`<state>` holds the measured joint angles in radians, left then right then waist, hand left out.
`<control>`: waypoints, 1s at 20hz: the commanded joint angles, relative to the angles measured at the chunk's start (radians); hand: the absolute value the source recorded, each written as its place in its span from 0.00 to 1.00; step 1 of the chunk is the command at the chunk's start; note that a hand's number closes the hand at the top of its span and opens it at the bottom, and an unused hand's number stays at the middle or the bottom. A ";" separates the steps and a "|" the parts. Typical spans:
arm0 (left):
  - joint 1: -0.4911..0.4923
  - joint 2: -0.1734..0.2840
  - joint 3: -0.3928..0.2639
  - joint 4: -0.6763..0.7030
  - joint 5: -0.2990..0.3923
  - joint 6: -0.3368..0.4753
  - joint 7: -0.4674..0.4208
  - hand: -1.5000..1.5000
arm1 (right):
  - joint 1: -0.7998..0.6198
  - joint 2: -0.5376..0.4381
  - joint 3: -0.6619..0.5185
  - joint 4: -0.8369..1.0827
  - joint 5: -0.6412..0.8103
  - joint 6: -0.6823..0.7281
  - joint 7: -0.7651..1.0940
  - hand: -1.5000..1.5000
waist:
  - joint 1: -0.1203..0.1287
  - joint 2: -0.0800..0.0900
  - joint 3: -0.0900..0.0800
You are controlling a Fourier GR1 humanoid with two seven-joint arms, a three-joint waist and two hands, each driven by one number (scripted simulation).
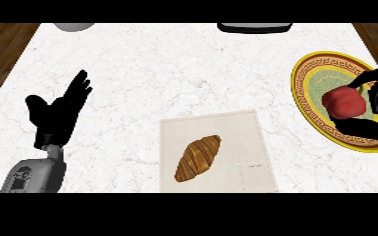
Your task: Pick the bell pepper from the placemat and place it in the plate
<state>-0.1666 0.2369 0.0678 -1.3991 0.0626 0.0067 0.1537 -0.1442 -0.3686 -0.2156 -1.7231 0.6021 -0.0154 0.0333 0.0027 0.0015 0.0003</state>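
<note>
The red bell pepper [344,102] is over the yellow-rimmed plate [314,70] at the counter's right edge. My right hand [362,126] curls round it, with black fingers above and below the pepper; most of that hand is cut off by the view's right edge. I cannot tell whether the pepper touches the plate. The beige placemat [236,130] lies at the lower centre. My left hand [60,111] rests open at the left, fingers up, holding nothing.
A brown croissant [198,158] lies on the placemat. A grey bowl-like object [74,26] shows at the far left edge and a dark appliance [255,27] at the far middle. The marble counter [170,70] stretches between them.
</note>
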 commanded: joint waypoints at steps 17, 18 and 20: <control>0.040 -0.039 -0.028 -0.036 -0.030 -0.009 0.006 0.50 | -0.320 -0.221 -0.109 1.038 -0.024 0.090 -0.553 0.00 | 0.023 0.005 0.002; -0.034 0.007 0.020 0.004 -0.011 -0.028 0.036 0.50 | -0.370 -0.251 -0.129 1.018 -0.055 0.137 -0.535 0.00 | 0.012 0.003 0.001; -0.028 -0.037 -0.011 -0.043 -0.035 0.022 0.058 0.50 | -0.353 -0.247 -0.153 0.978 -0.082 0.101 -0.611 0.00 | 0.008 0.001 0.001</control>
<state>-0.1714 0.2195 0.0692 -1.4220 0.0448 -0.0012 0.1762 -0.4593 -0.6025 -0.3414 -0.7817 0.5557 0.0925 -0.4675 0.0168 0.0049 0.0017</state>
